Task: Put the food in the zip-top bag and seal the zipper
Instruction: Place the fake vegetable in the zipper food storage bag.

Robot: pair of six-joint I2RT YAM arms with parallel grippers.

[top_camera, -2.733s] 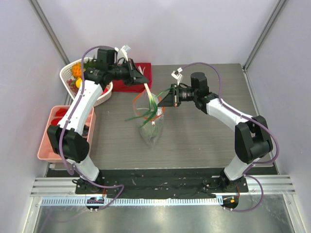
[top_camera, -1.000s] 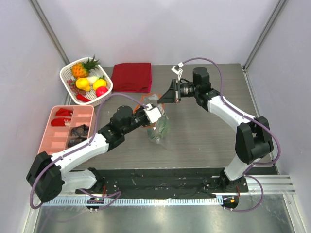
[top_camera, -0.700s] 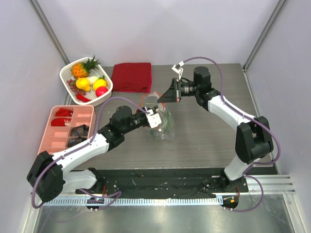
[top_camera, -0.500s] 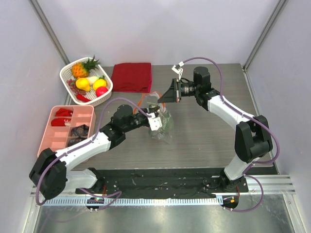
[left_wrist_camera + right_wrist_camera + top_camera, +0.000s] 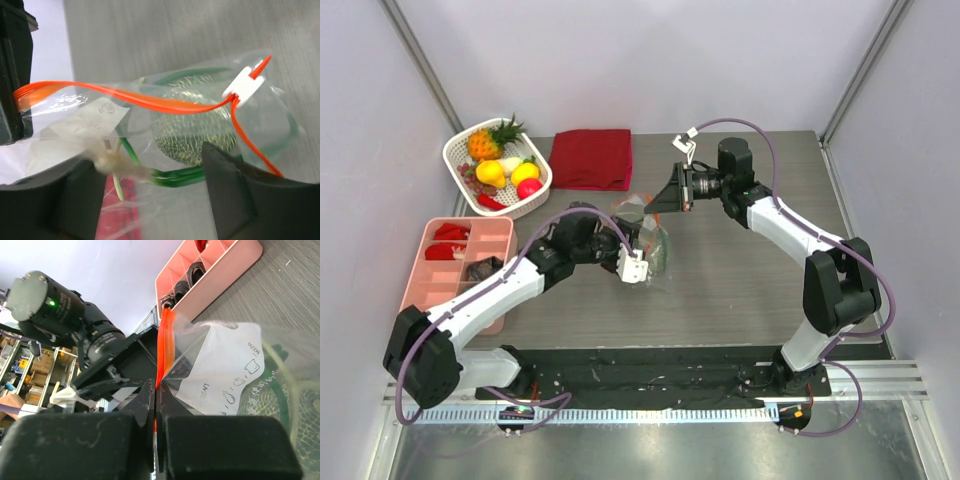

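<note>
The clear zip-top bag lies mid-table, with a netted green melon and a green onion inside it. Its orange zipper runs across the left wrist view, the white slider sitting at its right end. My right gripper is shut on the zipper's other end, holding that corner up. Just near and left of the bag, my left gripper stands open. Its dark fingers sit apart by the onion's white end at the bag's mouth and clamp nothing.
A white basket at the back left holds a red apple, yellow citrus and other toy produce. A folded dark red cloth lies behind the bag. A pink divided tray sits at the left edge.
My left gripper has opened, let go of the green onion and drawn back toward the near side of the bag. The right gripper has kept its hold while rising a little.
</note>
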